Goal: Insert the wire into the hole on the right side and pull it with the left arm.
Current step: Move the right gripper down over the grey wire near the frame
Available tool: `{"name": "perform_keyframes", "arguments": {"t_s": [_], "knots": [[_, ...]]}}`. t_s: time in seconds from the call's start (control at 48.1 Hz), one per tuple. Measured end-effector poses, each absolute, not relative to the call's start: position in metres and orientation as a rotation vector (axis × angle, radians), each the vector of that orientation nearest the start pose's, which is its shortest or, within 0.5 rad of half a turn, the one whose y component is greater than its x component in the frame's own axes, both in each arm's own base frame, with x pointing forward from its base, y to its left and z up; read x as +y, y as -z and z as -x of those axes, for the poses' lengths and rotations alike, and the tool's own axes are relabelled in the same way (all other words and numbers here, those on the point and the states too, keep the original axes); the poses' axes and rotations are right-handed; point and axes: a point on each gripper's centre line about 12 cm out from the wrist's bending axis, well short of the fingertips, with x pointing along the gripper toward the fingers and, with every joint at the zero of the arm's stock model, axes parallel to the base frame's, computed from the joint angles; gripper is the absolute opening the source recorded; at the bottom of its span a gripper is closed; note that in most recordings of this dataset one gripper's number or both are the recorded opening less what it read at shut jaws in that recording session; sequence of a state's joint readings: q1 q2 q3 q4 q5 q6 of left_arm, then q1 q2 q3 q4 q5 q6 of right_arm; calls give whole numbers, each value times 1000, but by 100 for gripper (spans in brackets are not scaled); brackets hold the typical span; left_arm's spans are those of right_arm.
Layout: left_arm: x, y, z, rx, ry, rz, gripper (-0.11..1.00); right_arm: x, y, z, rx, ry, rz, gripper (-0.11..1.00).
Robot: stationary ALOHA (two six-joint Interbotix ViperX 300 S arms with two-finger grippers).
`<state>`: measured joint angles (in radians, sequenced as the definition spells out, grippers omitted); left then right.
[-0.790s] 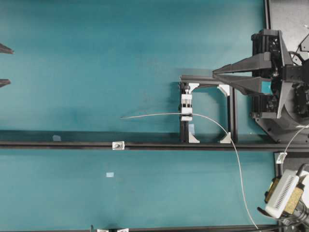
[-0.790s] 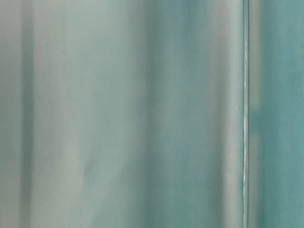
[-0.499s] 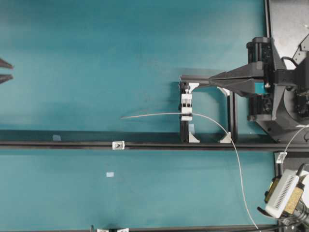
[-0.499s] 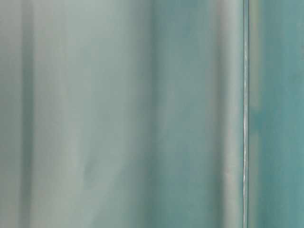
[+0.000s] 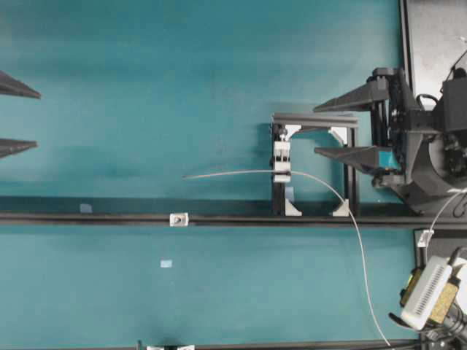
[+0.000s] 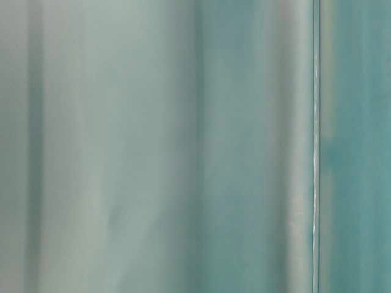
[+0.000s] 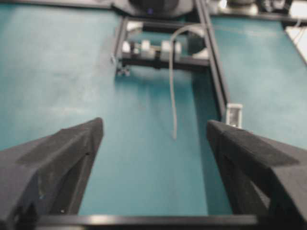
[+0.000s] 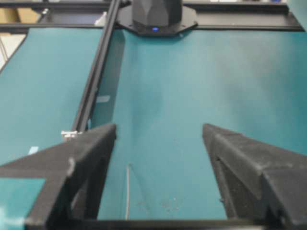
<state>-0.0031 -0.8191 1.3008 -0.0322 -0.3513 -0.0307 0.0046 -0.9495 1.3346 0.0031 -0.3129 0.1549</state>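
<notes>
Wire point(image 5: 241, 173) runs through the hole point(image 5: 282, 173) in the small block, its free end lying loose on the teal worktop point(image 5: 182, 73) out toward the left, its long tail curving down to the lower right. Black frame point(image 5: 314, 117) carries that block. Right hand point(image 5: 332, 130) sits by the frame, fingers spread wide, nothing between them. Left hand point(image 5: 18, 117) waits at the far left edge, fingers apart too, well away from the wire's tip
</notes>
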Motion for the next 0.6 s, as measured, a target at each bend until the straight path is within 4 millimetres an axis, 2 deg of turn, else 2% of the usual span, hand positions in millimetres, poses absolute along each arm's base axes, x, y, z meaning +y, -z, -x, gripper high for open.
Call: {"name": "perform_keyframes", "arguments": {"t_s": [0.27,0.603], "knots": [[1,-217,-207,152,-13,58,76,1,-223,-190,103,5,-160,80],[1,-201,-213,227,-16,62,76,1,-190,-207,259,23,-203,80]]}}
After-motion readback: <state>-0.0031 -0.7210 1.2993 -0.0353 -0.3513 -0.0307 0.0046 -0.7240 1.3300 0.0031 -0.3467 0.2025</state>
